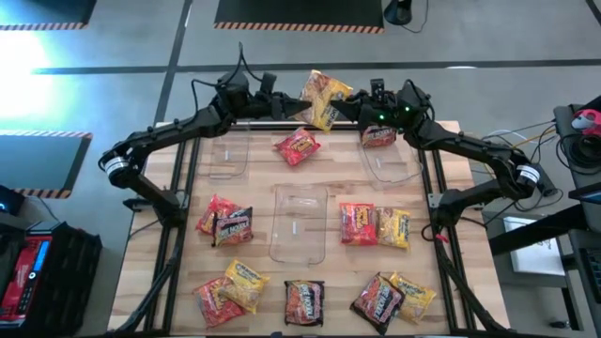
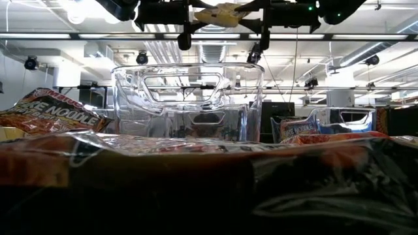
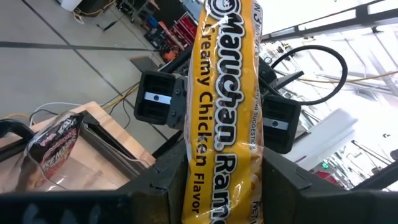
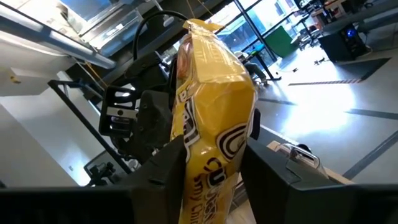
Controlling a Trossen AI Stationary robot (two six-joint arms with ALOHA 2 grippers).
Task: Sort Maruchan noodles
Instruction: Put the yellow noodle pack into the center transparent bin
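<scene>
A yellow Maruchan packet [image 1: 324, 97] hangs high over the table's far edge, between my two grippers. My left gripper [image 1: 294, 107] comes at it from the left and is shut on it [image 3: 221, 180]. My right gripper [image 1: 356, 110] comes from the right and is also closed on it [image 4: 211, 168]. One red packet [image 1: 379, 136] lies in the far right clear bin [image 1: 392, 161]. Another red packet [image 1: 298, 146] lies flat on the table between the far bins. Several red, yellow and dark packets lie on the near half [image 1: 310, 300]. My left gripper pinches the yellow packet between its two fingers, which sit on its long sides near the "Ramen" end [image 3: 219, 163]. The fingers reach about level from the table's left. The packet is lifted clear of the table. My right gripper has its two fingers on either side of the same packet, near the logo end [image 4: 219, 149]. It comes from the table's right, tipped slightly upward. The packet bulges between the fingers [image 3: 277, 121] and stays clear of everything below.
Three clear bins stand on the table: far left [image 1: 228, 155], centre [image 1: 299, 223] and far right. The centre bin [image 2: 189, 98] rises in front of the low camera, with a packet [image 2: 209, 176] lying right before the lens. Black frame rails [image 1: 178, 188] run along both sides.
</scene>
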